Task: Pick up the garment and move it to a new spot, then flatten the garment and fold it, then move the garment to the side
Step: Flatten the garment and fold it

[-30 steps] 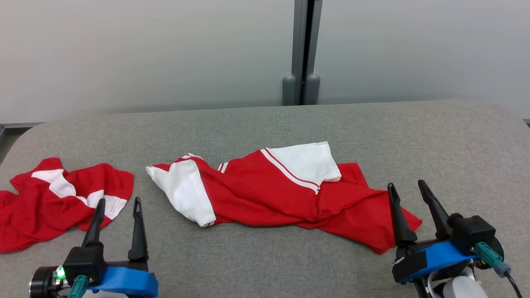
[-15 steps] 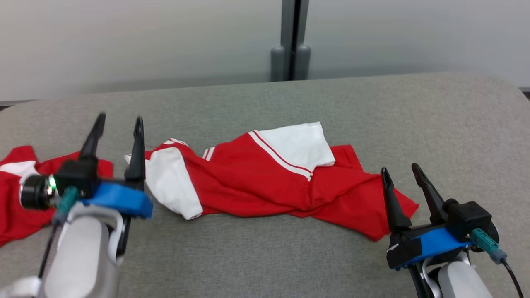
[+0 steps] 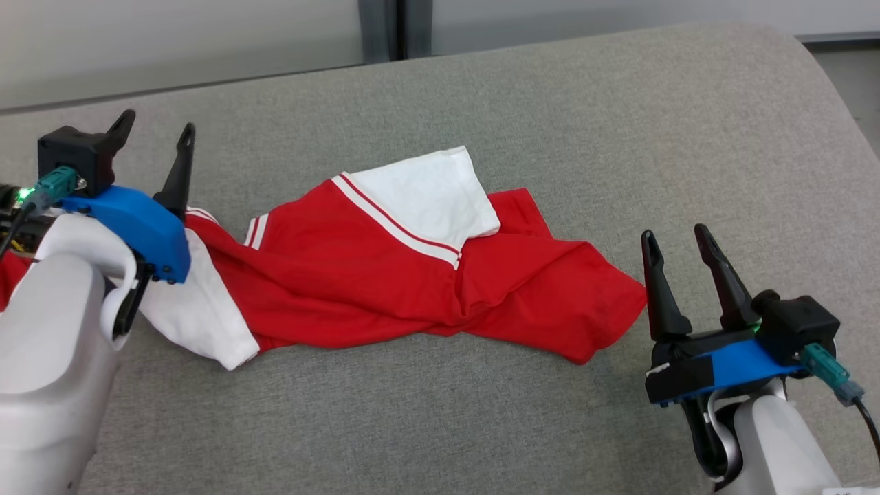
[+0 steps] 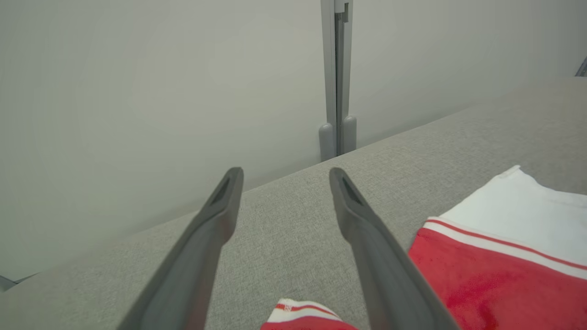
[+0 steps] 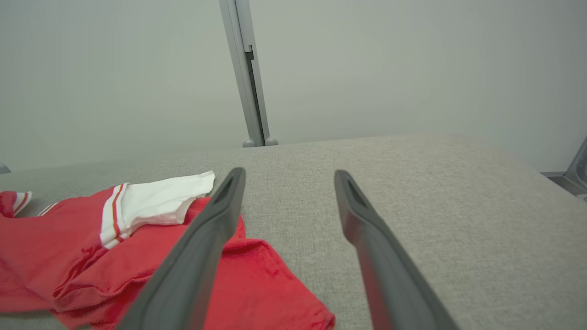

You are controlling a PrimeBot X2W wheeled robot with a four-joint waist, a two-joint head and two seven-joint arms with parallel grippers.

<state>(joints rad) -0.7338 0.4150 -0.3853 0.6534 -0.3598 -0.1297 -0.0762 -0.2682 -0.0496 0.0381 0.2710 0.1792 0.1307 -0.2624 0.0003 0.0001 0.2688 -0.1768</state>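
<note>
**A:** Where's the garment lying?

**B:** The red T-shirt [image 3: 385,275] is crumpled across the middle of the grey padded table [image 3: 619,124]. It runs from nine o'clock to three, with one white sleeve [image 3: 426,196] flopped over it at twelve.

**A:** How will it handle?

**B:** Light, limp knit, I'd judge. It would sag from a single pinch, and the folds may hide a second layer. Better to take two edges: the hem corner [image 3: 619,302] at four o'clock and the other sleeve [image 3: 199,316] at eight.

**A:** And the grippers?

**B:** Both have their fingers spread wide and hold nothing. The left gripper [image 3: 157,124] hovers over the nine-o'clock end. The right gripper [image 3: 674,234] stands just beside the hem corner, at its three o'clock; it doesn't touch.
</note>
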